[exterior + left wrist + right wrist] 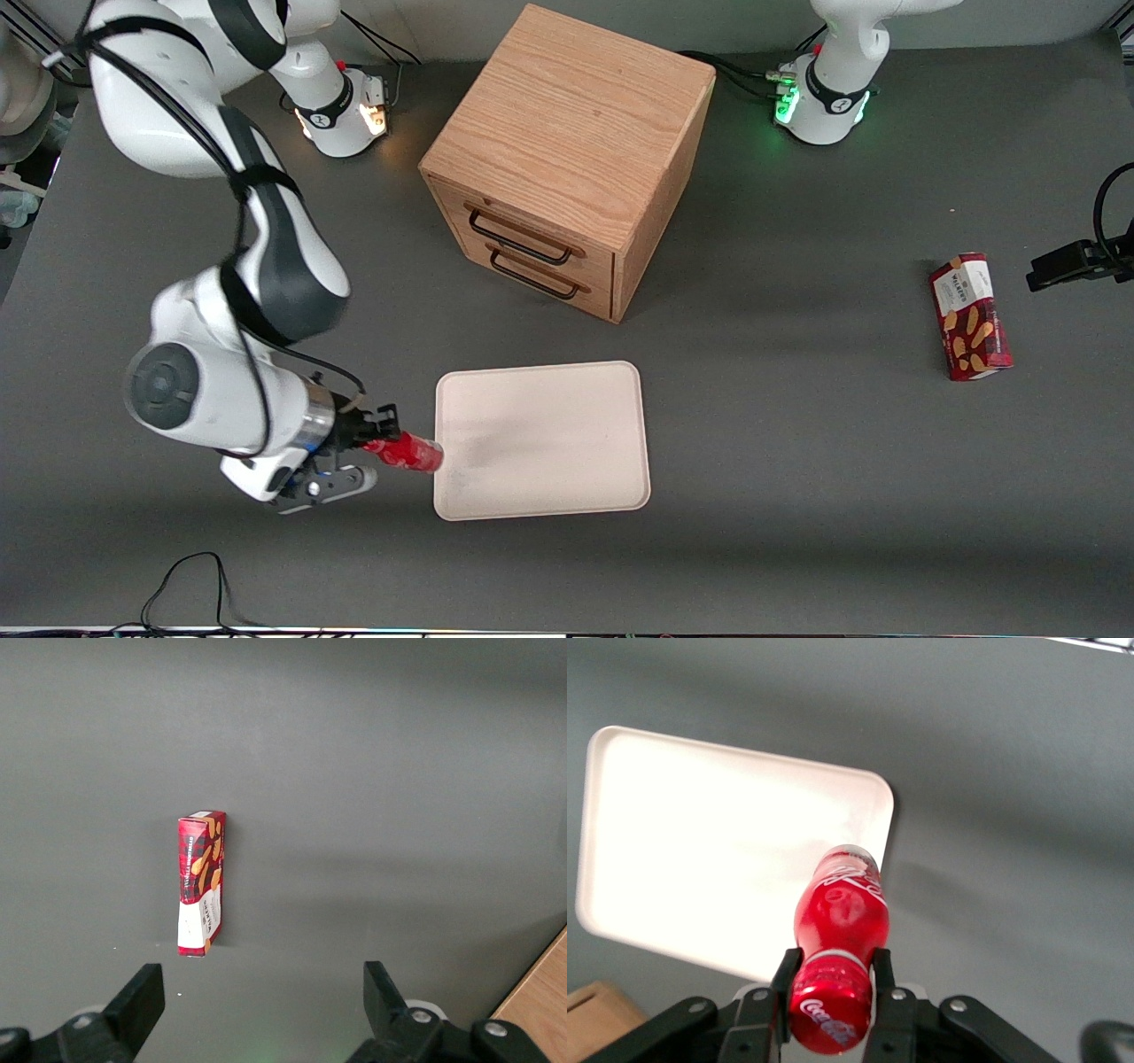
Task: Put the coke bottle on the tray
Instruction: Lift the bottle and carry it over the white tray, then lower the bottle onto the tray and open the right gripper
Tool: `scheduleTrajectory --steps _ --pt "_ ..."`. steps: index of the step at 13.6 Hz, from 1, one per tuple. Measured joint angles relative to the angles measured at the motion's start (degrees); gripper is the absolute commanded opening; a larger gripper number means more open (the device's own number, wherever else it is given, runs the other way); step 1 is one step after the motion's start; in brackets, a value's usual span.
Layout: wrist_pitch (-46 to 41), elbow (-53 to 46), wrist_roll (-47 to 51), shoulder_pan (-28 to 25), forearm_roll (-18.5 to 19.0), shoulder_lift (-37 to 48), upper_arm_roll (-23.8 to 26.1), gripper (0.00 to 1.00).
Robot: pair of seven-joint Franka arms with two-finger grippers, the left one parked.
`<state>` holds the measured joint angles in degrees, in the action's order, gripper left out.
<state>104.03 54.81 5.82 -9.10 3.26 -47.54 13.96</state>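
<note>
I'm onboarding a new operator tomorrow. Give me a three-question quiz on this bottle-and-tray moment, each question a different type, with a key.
1. True or false: the coke bottle already lies flat inside the tray.
2. Multiple choice: the gripper, hanging at the edge of the tray that faces the working arm's end of the table, is A) open and empty, B) shut on the bottle's cap end, C) shut on the biscuit box.
3. Fill in: the wooden cabinet has ___ drawer handles showing.

Key
1. False: the jaws hold it, its base just reaching that rim.
2. B
3. two
</note>
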Motion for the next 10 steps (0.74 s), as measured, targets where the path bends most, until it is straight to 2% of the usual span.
scheduleTrajectory --steps 5,6,7,8,9,10 --pt "8.72 -0.49 3.24 -2.4 1.7 -5.84 0.13 0.0" --pt "9.93 -0.6 3.28 -2.43 2.42 -6.58 0.16 0.05" --pt "10.86 -0.73 3.34 -2.44 2.83 -7.26 0.22 0.15" --pt "11.51 -0.81 3.4 -2.45 2.98 -7.73 0.28 0.46" --pt "11.94 -0.83 3.54 -2.47 3.04 -8.02 0.34 0.97" --pt "12.21 -0.86 3.95 -2.47 3.07 -8.11 0.43 1.0"
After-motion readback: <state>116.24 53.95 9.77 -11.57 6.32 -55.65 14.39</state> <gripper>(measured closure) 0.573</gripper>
